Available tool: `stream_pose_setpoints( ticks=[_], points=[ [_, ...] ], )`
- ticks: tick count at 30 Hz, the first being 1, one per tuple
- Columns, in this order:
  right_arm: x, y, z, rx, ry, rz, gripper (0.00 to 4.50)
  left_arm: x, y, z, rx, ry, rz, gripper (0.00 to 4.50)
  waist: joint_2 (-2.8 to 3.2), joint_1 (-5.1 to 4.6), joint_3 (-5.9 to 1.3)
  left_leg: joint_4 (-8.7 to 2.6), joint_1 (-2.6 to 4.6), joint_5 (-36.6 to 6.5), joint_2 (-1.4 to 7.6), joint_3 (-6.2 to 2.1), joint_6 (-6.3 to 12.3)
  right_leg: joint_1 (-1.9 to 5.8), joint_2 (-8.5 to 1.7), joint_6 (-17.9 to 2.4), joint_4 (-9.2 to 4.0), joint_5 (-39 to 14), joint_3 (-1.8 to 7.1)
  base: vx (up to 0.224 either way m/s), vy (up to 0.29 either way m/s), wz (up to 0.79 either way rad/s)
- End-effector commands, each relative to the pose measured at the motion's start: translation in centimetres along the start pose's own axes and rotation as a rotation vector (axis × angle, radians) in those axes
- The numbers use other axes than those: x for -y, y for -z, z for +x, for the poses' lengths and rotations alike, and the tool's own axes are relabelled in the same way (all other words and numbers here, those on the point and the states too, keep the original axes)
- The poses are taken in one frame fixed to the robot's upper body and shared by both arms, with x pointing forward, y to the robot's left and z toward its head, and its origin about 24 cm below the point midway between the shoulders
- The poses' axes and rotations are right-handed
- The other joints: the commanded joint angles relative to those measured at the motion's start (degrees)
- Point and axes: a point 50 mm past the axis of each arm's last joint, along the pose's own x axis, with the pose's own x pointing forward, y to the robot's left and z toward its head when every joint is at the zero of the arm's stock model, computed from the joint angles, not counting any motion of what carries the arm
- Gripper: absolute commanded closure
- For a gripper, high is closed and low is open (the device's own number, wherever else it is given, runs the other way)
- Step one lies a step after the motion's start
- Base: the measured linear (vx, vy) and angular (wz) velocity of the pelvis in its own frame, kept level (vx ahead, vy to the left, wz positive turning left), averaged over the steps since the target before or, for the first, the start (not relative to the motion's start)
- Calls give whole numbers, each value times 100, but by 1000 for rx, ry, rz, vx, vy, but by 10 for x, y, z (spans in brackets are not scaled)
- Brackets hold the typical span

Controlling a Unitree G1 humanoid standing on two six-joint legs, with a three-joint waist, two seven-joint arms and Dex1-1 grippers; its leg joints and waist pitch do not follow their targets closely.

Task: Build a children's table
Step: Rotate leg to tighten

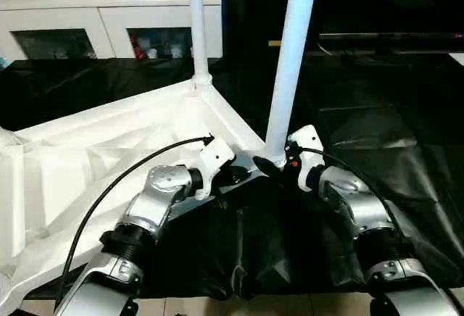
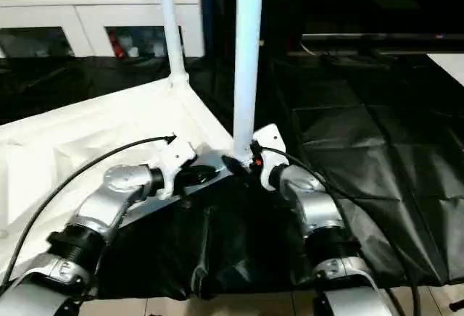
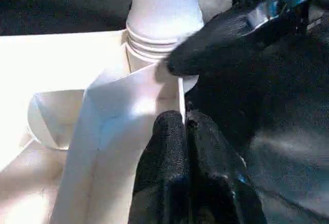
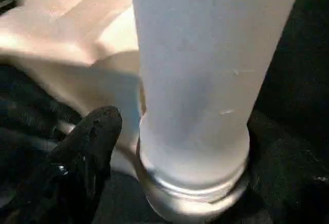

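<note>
The near leg (image 1: 290,69) stands in its corner socket; the left claw (image 3: 187,131), pressed together, braces the tabletop (image 1: 109,149), while the right claw (image 1: 279,162) is spread beside the leg; next, probably fetch another leg.

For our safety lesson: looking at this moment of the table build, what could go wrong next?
1. The near long white plastic leg shows threads above its corner socket, so it may be only partly screwed in and could wobble.
2. The right hand sits at its base and could knock it.
</note>
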Motion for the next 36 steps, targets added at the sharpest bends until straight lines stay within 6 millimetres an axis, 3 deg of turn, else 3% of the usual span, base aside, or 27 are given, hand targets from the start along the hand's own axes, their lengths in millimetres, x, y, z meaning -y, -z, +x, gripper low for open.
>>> stream_pose_setpoints(
  ticks=[1, 6, 8, 11, 20, 23, 25, 26, 28, 29, 31, 32, 33, 35, 36],
  points=[
    [-22, 4, 0, -39, -250, -36, 55, 9, -16, -1, 73, 148, 73, 450, -22, 44, -354, -387, 115, -1145, 510, -302, 410, 229, -593, -1381, -465, -1000, 342, 0, 0, 0],
    [-21, 5, -12, -78, -336, -62, 55, 11, -15, -9, 66, 212, 67, 450, -4, 100, -350, -397, 138, -1212, 537, -291, 413, 195, -584, -1406, -457, -1054, 345, 0, 0, 0],
    [-20, 6, -17, -106, -371, -73, 81, 10, -14, -11, 64, 221, 69, 450, -16, 160, -343, -400, 172, -1278, 544, -290, 305, 174, -594, -1375, -476, -1239, 359, 0, 0, 0],
    [-21, 8, -22, -157, -436, -104, 92, 12, -13, -15, 61, 262, 65, 450, -33, 193, -341, -406, 161, -1245, 543, -289, 278, 180, -596, -1345, -467, -1250, 360, 0, 0, 0],
    [-27, 9, -19, -186, -480, -116, 173, 15, -10, -19, 51, 295, 58, 450, -45, 197, -350, -394, 143, -1096, 533, -291, 337, 186, -599, -1340, -454, -1149, 354, 0, 0, 0],
    [-29, 10, -19, -181, -478, -104, 179, 15, -10, -18, 51, 289, 55, 450, -46, 195, -350, -397, 148, -1135, 532, -294, 311, 185, -598, -1328, -460, -1205, 355, 0, 0, 0],
    [-30, 12, -17, -161, -451, -77, 182, 14, -10, -16, 52, 259, 59, 450, -47, 191, -348, -399, 151, -1141, 534, -295, 302, 182, -602, -1313, -464, -1227, 359, 0, 0, 0],
    [-29, 13, -14, -151, -413, -69, 183, 13, -10, -15, 51, 239, 61, 450, 2, 185, -348, -400, 149, -1151, 534, -304, 279, 179, -602, -1314, -459, -1224, 361, 0, 0, 0],
    [-25, 17, -8, -144, -312, -62, 183, 9, -11, -10, 47, 174, 62, 450, -29, 143, -339, -414, 155, -1291, 525, -308, 210, 172, -592, -1313, -474, -1330, 356, 0, 0, 0],
    [-20, 20, 0, -139, -166, -38, 183, 6, -13, -4, 50, 119, 46, 450, 48, 107, -322, -411, 167, -1396, 515, -319, 107, 142, -607, -1309, -495, -1498, 367, 0, 0, 0],
    [-16, 20, 10, -120, -30, 14, 184, 4, -17, 4, 61, 69, 35, 450, -2, 36, -310, -434, 193, -1690, 494, -343, -59, 140, -597, -1233, -546, -1919, 352, 0, 0, 0],
    [-16, 19, 15, -113, 9, 40, 184, 4, -19, 8, 61, 52, 32, 450, 53, 11, -313, -431, 209, -1805, 491, -369, -130, 135, -617, -1176, -560, -2091, 355, 0, 0, 0],
    [-17, 19, 17, -109, 28, 54, 184, 4, -20, 11, 61, 44, 30, 450, 19, -39, -309, -437, 196, -1895, 491, -370, -136, 144, -604, -1133, -578, -2123, 352, 0, 0, 0],
    [-20, 18, 25, -100, 88, 78, 184, 3, -24, 18, 61, -8, 30, 450, 43, -75, -306, -442, 204, -1941, 497, -360, -124, 108, -594, -1131, -590, -2058, 367, 0, 0, 0],
    [-23, 16, 36, -90, 167, 119, 184, 3, -28, 28, 64, -53, 22, 450, 28, -92, -314, -441, 194, -1914, 484, -364, -128, 122, -590, -1126, -581, -2031, 362, 0, 0, 0]
  ],
)
